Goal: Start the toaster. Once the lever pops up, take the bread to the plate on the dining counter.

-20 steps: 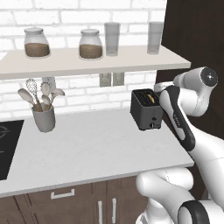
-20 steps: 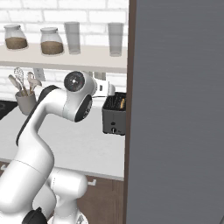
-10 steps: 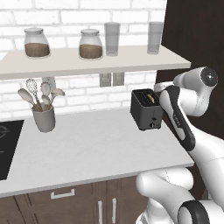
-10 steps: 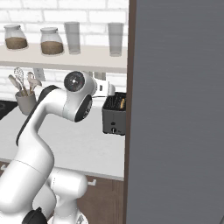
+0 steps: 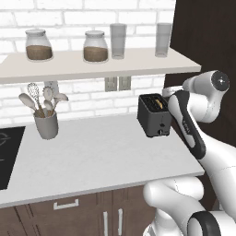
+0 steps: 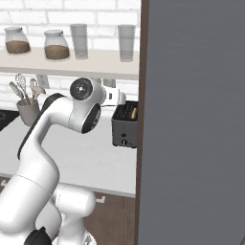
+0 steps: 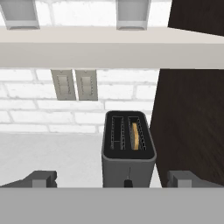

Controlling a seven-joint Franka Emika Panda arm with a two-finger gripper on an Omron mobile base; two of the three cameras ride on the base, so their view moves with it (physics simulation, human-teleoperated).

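Note:
The black toaster (image 5: 154,115) stands on the grey-white worktop by the brick wall, next to a dark tall cabinet. It also appears as the toaster (image 6: 125,127) and, from the hand, as the toaster (image 7: 128,151) straight ahead and slightly below. The bread (image 7: 136,135) sits upright in its right slot, its tan edge showing as the bread (image 5: 159,102). The lever (image 7: 128,181) is on the face towards the hand. My gripper (image 7: 113,179) is open, hovering short of the toaster, touching nothing. The plate and dining counter are out of view.
A shelf (image 5: 92,62) with two jars and two glasses hangs above the toaster. A utensil holder (image 5: 46,124) stands at the left, and a black cooktop (image 5: 7,156) lies at the worktop's far left. The dark cabinet side (image 7: 192,122) is close to the toaster's right.

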